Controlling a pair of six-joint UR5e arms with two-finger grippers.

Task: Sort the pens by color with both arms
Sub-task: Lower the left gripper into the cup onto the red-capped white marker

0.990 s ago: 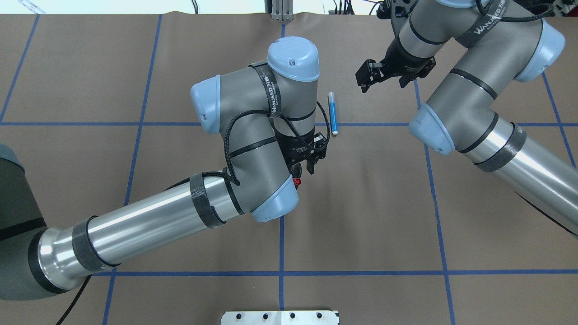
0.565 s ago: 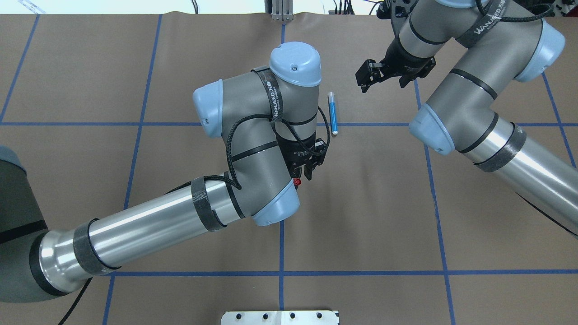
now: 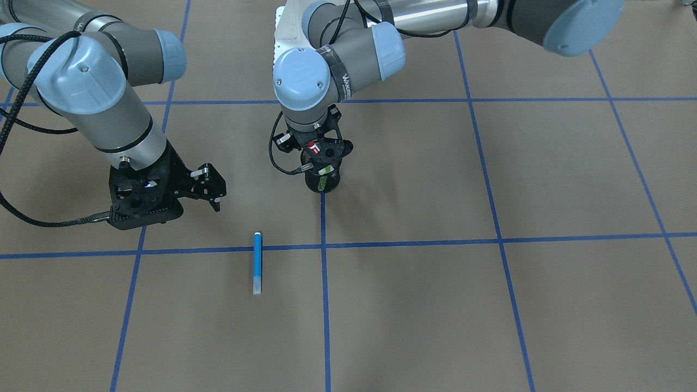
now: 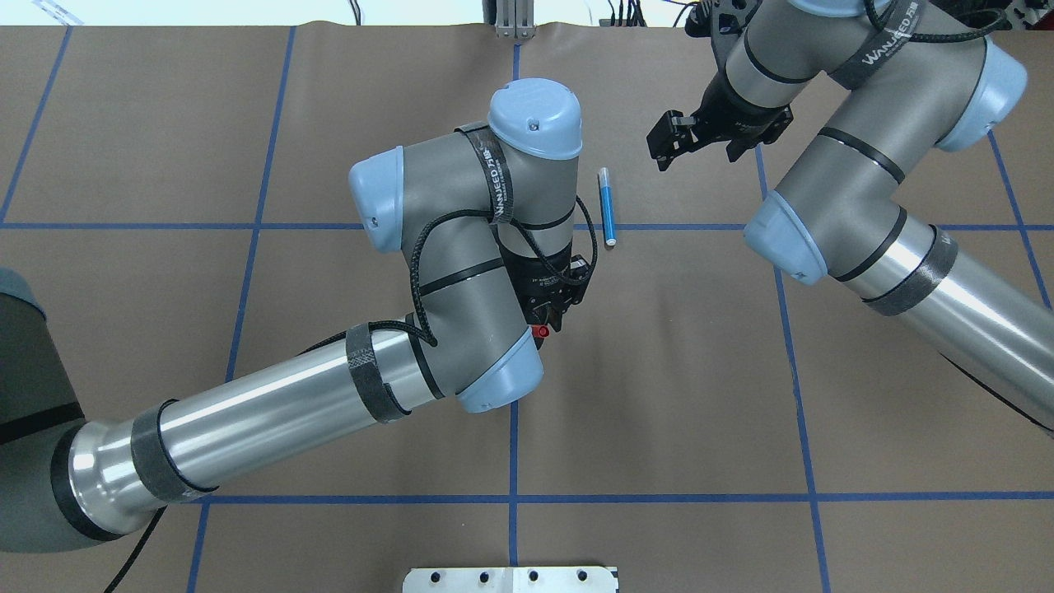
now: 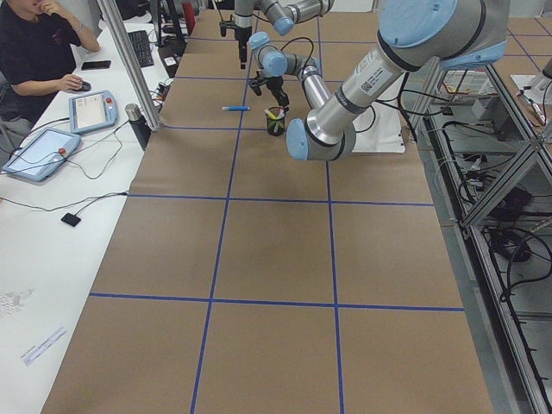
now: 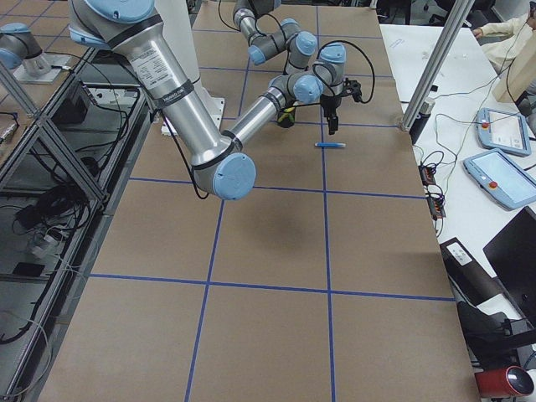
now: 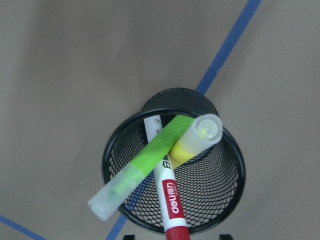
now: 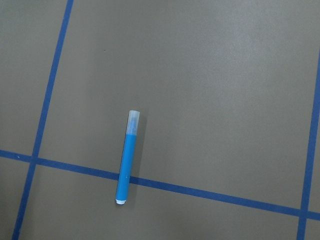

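A blue pen (image 4: 608,207) lies flat on the brown table across a blue tape line, also seen in the right wrist view (image 8: 126,160). The black mesh cup (image 7: 107,165) holds a lime green pen (image 7: 155,157), a yellow pen (image 7: 195,140) and a red-capped white pen (image 7: 170,200). My left gripper (image 4: 560,311) hangs straight over the cup. It is open, with its two tips on either side of the red cap (image 4: 541,331) and not touching it. My right gripper (image 4: 663,147) hovers open and empty beyond the blue pen.
Blue tape lines divide the brown table cover into squares. A metal plate (image 4: 510,579) sits at the near edge. In the left side view a seated person (image 5: 43,43) and teach pendants (image 5: 90,108) are beside the table, with an aluminium post (image 5: 129,60) at its edge.
The left gripper has shifted a little toward the red cap over the cup, and its fingers look closer together. The right arm and the blue pen have barely moved.
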